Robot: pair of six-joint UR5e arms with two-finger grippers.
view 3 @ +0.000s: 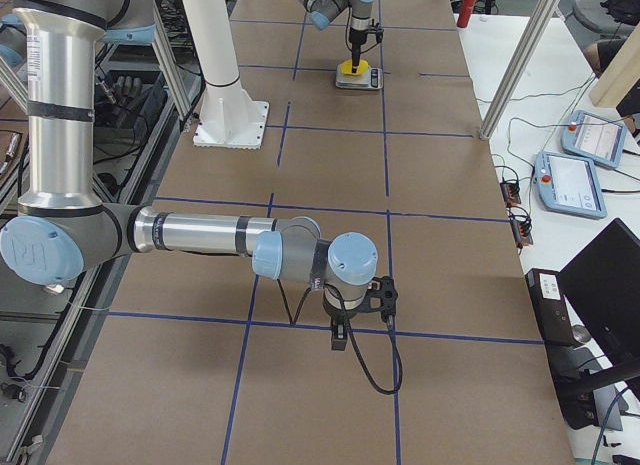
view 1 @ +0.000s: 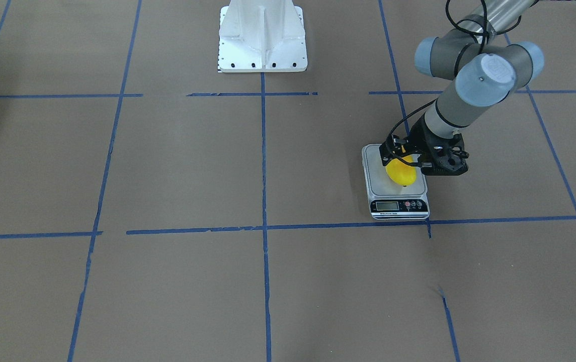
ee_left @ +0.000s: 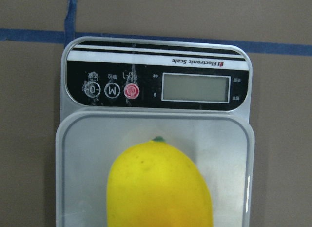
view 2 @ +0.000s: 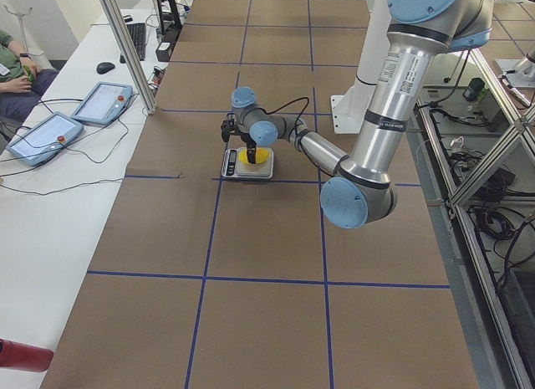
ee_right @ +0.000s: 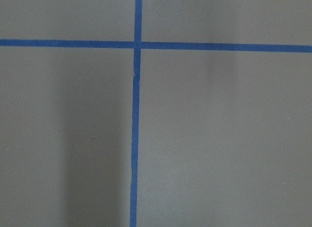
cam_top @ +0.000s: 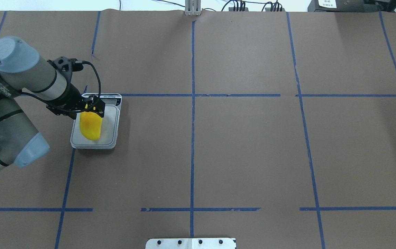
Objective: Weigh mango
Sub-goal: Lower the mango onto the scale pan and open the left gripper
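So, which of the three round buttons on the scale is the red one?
The round red button beside the grey display; the 0 button and M button are black and white.

Brown paper covered the table, crossed by blue tape lines in a grid. Past the left gripper, on its far side from the robot, a white side bench carried two tablet-like pendants, a keyboard and a mouse.

A robotics lab: brown table gridded with blue tape, teach pendants on a white side desk
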